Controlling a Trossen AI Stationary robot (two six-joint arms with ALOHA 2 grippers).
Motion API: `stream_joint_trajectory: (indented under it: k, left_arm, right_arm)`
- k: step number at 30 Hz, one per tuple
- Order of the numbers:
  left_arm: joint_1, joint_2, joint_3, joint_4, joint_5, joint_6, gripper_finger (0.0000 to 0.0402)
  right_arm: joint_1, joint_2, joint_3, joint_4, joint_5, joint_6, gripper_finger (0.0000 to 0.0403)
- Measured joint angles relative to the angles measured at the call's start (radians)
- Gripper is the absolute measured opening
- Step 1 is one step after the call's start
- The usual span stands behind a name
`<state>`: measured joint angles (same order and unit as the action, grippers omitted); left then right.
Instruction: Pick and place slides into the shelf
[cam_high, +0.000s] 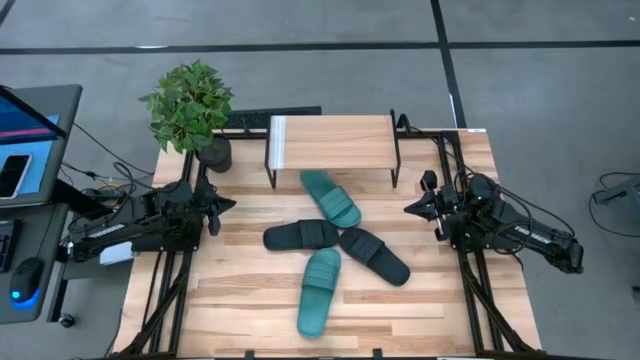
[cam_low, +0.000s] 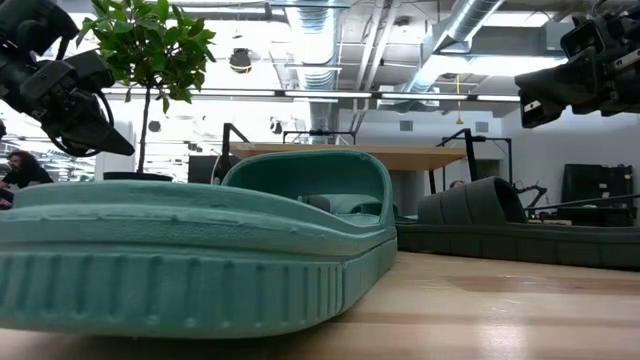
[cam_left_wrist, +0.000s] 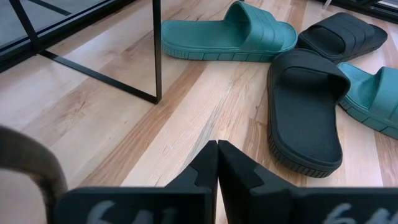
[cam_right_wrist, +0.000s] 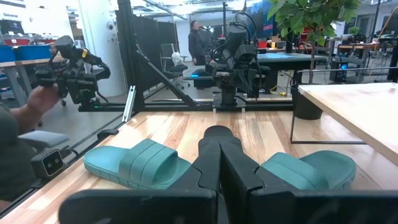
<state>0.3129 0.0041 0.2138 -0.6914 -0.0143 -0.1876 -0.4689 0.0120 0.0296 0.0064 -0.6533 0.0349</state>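
All four slides lie loose on the table in front of the shelf (cam_high: 330, 137), none on it yet: one teal slide (cam_high: 331, 198) has its far end just under the shelf's front edge, one black slide (cam_high: 300, 235) lies toward my left arm's side, the other black slide (cam_high: 375, 255) toward my right arm's side, and the second teal slide (cam_high: 320, 291) sits nearest the table's front edge. I judge them light and rubbery, soft enough to flex under a pinch and not fragile, with a matt surface that should not slip much; the broad strap arching over each sole looks like the best place to take hold, one finger under it and one over. My left gripper (cam_high: 222, 206) hangs above the table's left side, fingers pressed together, clenched on nothing and touching nothing. My right gripper (cam_high: 416, 209) mirrors it on the right side, equally clenched and empty, clear of the slides
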Motion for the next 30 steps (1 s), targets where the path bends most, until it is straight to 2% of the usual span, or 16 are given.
stream_joint_trajectory:
  k: [14, 22, 30]
  left_arm:
    - [0.0, 0.0, 0.0, 0.0, -0.002, 0.0, 0.0]
    - [0.0, 0.0, 0.0, 0.001, -0.151, -0.06, 0.0]
    - [0.0, 0.0, 0.0, -0.011, -0.127, -0.073, 0.0]
  right_arm:
    - [0.0, 0.0, 0.0, 0.0, 0.0, 0.0, 0.0]
    - [0.0, 0.0, 0.0, 0.0, 0.0, 0.0, 0.0]
    - [0.0, 0.0, 0.0, 0.0, 0.0, 0.0, 0.0]
